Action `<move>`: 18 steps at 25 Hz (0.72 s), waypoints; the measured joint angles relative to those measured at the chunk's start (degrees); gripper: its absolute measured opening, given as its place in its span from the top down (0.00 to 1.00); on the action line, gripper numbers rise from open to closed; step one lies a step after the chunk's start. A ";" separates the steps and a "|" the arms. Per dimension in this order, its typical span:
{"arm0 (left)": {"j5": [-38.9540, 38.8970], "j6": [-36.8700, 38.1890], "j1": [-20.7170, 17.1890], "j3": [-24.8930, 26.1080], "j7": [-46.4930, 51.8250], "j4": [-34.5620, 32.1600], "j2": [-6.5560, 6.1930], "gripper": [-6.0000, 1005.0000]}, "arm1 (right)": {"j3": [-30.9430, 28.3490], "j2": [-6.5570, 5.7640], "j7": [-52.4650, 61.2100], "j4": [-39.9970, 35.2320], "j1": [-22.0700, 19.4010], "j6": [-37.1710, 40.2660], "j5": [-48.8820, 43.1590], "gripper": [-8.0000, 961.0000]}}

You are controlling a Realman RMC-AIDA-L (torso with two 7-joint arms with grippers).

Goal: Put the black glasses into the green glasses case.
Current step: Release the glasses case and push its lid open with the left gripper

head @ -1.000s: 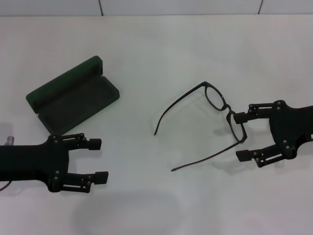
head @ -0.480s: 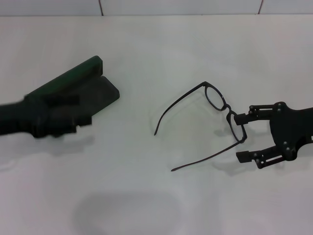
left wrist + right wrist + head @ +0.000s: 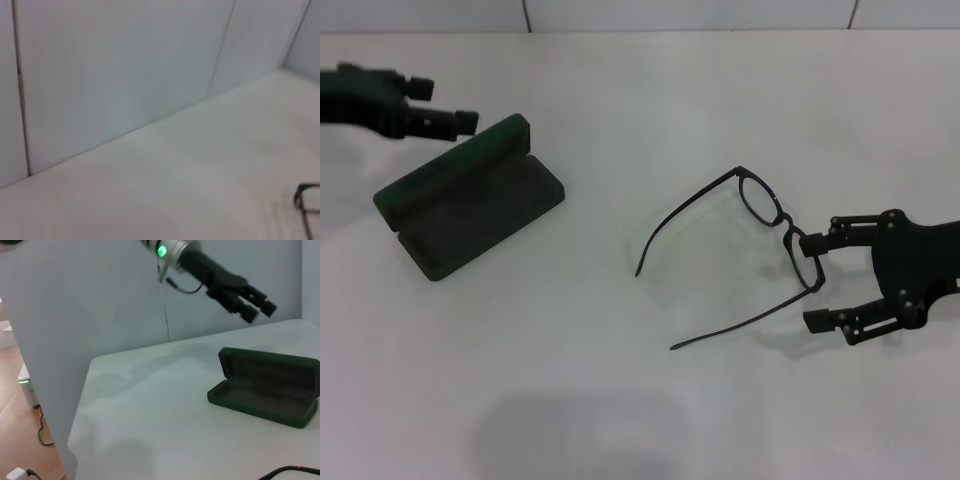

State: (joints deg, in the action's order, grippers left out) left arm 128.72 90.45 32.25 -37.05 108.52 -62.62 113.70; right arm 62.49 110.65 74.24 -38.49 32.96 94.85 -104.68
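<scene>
White table (image 3: 650,100). Green glasses case (image 3: 470,200) open on the left side, lid up. Left gripper (image 3: 455,122) raised behind the case, fingers apart. Right gripper (image 3: 815,282) fingers apart, hovering above the lens end of the black glasses (image 3: 760,215), lying unfolded right of center.

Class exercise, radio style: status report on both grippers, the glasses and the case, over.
Right gripper open, hovering above the black glasses' near lens end. Left gripper raised beyond the green glasses case. Case open, empty. Nothing between glasses and case.
</scene>
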 joint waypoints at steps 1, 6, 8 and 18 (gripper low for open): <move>2.94 -0.10 1.82 -0.11 1.12 -0.20 -0.13 0.16 | 0.00 0.00 0.00 0.00 0.00 -0.05 -0.01 0.08; 16.37 -0.88 7.90 -2.09 4.43 0.57 0.00 0.16 | 0.12 0.19 0.02 0.05 0.29 -0.67 0.00 0.08; 22.54 -3.90 9.06 -5.66 5.29 1.78 0.85 0.16 | 0.21 0.51 0.01 0.07 0.51 -1.10 -0.01 0.08; 24.84 -9.97 9.63 -10.93 6.19 5.72 1.46 0.17 | 0.13 0.58 -0.17 0.06 0.05 -1.72 0.00 0.08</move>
State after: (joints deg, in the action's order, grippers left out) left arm 153.56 80.47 41.88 -47.98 114.71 -56.91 115.17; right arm 62.62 111.24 74.07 -38.43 33.01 93.14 -104.68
